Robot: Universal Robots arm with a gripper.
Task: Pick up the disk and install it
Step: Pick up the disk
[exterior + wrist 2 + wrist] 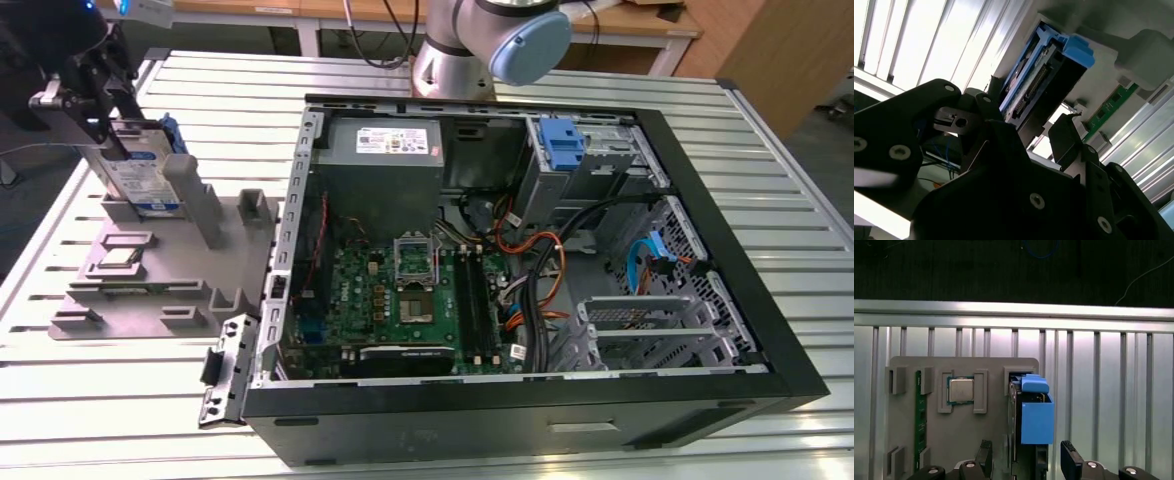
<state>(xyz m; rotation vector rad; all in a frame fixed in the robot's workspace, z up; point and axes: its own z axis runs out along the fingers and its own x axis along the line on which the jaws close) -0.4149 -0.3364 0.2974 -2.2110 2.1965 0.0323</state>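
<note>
When closing on the disk (144, 172), start from the exterior view. Locate the disk upright in a slot of the grey holder (140, 290), on the slatted desk (94, 415) at the exterior view's left, well apart from the open computer case (534, 400). Note the arm base (487, 45) behind the case and the wrist (83, 95) above the holder, jaws pointing down over the top edge of the disk. Treat the step as the grasp: disk not yet lifted from the holder, nothing of it yet in the case.

Turn to the second wrist view. Find the disk (1024, 70) end-on, blue frame (1076, 50) at its far end, set between the two black jaws. Read the jaws as open: one to each side, with a bright gap showing beside the disk. Keep the wrist square to the disk, so as to press both flat faces evenly and spare the connector edge (1030, 92).

Finish with the first wrist view. Confirm the disk (1035, 417) standing in the holder (954, 435), jaws astride it and apart from it on both sides. Centre over the disk before squeezing, and close slowly; expect a skewed grip to tilt it in the slot. Keep clear of the chip (960, 390) and the green memory stick (918, 410) in the neighbouring pockets.
</note>
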